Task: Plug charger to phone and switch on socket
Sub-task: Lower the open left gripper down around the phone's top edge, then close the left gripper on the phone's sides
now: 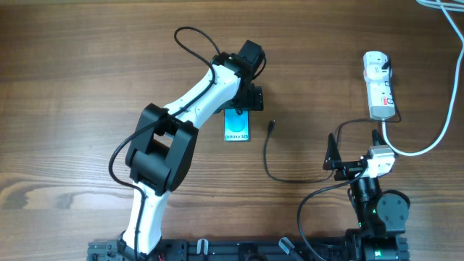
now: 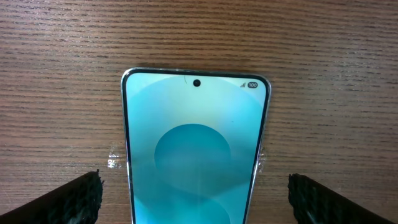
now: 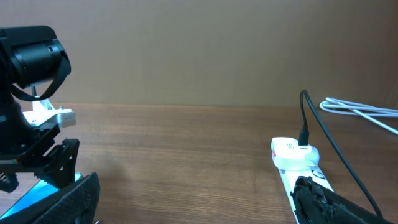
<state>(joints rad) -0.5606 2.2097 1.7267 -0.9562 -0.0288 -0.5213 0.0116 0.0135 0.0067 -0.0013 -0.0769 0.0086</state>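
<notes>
The phone (image 1: 237,130) lies flat on the wooden table, teal screen up, and fills the middle of the left wrist view (image 2: 196,149). My left gripper (image 1: 241,107) hovers over its far end, open, with one finger on each side of the phone (image 2: 199,205) and clear of its edges. The charger (image 1: 267,156) is a thin black cable; its loose tip lies right of the phone, and it curls round to a white plug in the socket (image 1: 380,90). My right gripper (image 1: 355,146) is open and empty near the socket's (image 3: 292,186) near end, with bare wood between its fingers (image 3: 196,202).
A thick white lead (image 1: 442,109) runs from the socket round to the table's far right corner; it shows at the far right of the right wrist view (image 3: 360,109). The left arm (image 3: 31,62) stands at that view's left side.
</notes>
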